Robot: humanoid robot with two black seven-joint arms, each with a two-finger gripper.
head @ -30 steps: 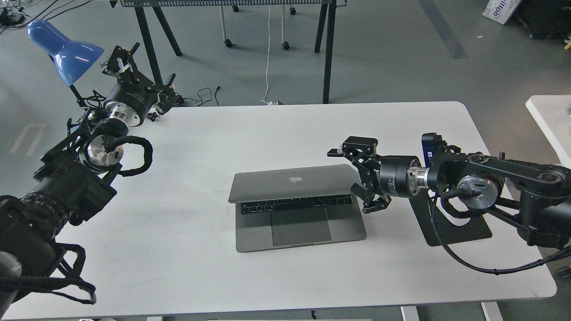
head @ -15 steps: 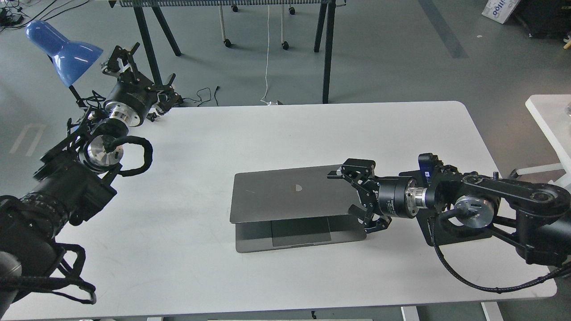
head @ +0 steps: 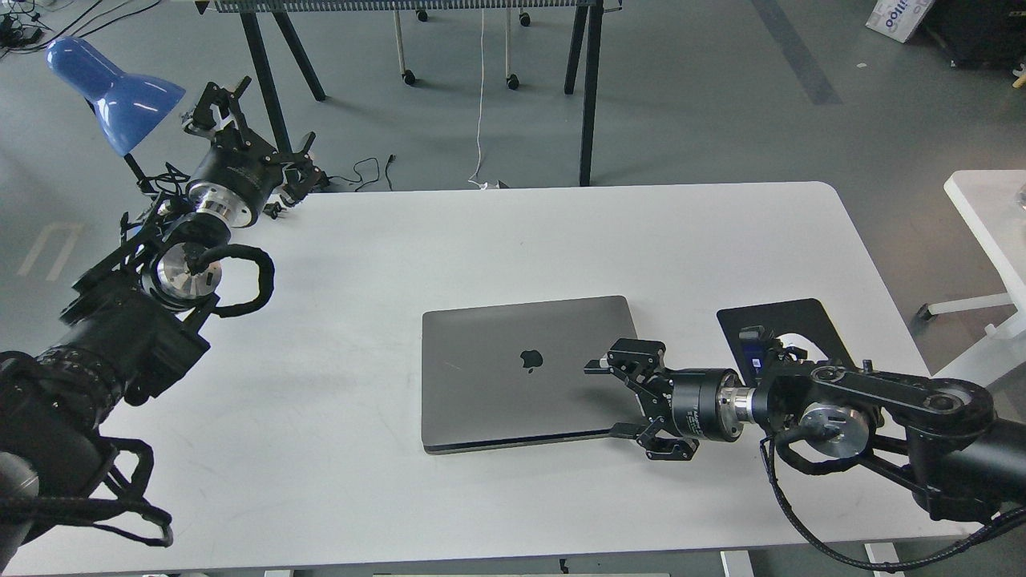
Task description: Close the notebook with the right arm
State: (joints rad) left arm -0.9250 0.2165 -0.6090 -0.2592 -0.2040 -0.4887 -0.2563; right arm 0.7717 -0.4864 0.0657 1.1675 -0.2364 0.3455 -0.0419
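The notebook (head: 513, 377) is a slim grey laptop lying in the middle of the white table (head: 497, 232). Its lid is down flat on its base, with the dark apple logo (head: 529, 360) facing up; only a thin dark line shows along the front edge. My right gripper (head: 624, 401) is open, with its fingers spread at the laptop's right edge, low over the lid's front right corner. The right arm (head: 866, 401) reaches in from the right, low over the table. My left gripper (head: 240, 132) is open and empty, raised past the table's far left corner.
A black mouse pad (head: 781, 316) lies right of the laptop, partly under my right arm, with a bit of a white mouse (head: 792, 342) showing. A blue lamp (head: 112, 84) stands at the far left. A second white table (head: 990, 208) is at the right.
The laptop lid has gone from half open to flat down on the base. My right gripper has moved down and toward me with it. The left arm has not moved.
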